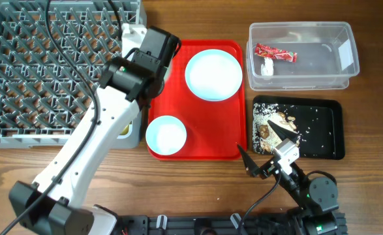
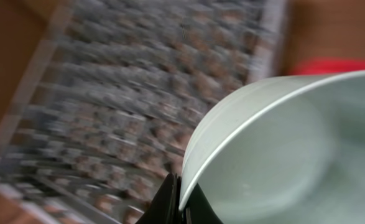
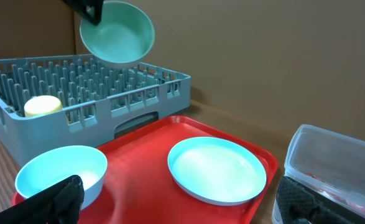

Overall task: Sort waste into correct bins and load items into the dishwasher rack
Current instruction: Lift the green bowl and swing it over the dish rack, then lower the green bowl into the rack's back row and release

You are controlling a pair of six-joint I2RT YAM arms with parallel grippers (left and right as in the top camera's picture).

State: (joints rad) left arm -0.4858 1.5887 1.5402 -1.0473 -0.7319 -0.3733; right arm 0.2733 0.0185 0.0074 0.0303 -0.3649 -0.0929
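Observation:
My left gripper (image 2: 183,208) is shut on the rim of the mint-green bowl (image 2: 288,155) and holds it in the air over the right edge of the grey dishwasher rack (image 1: 47,65); the bowl also shows in the right wrist view (image 3: 119,34). The pale-blue plate (image 1: 213,75) and pale-blue bowl (image 1: 166,134) sit on the red tray (image 1: 204,124). The yellow cup (image 3: 42,106) stands in the rack. The red wrapper (image 1: 275,53) lies in the clear tub (image 1: 302,55). Food scraps (image 1: 273,127) lie in the black tray (image 1: 321,130). My right gripper (image 1: 263,153) is open and empty.
The rack (image 3: 89,93) fills the table's left side, with the left arm (image 1: 93,143) reaching over its right edge. The right arm base (image 1: 315,196) is at the front right. Fork and spoon are not in view.

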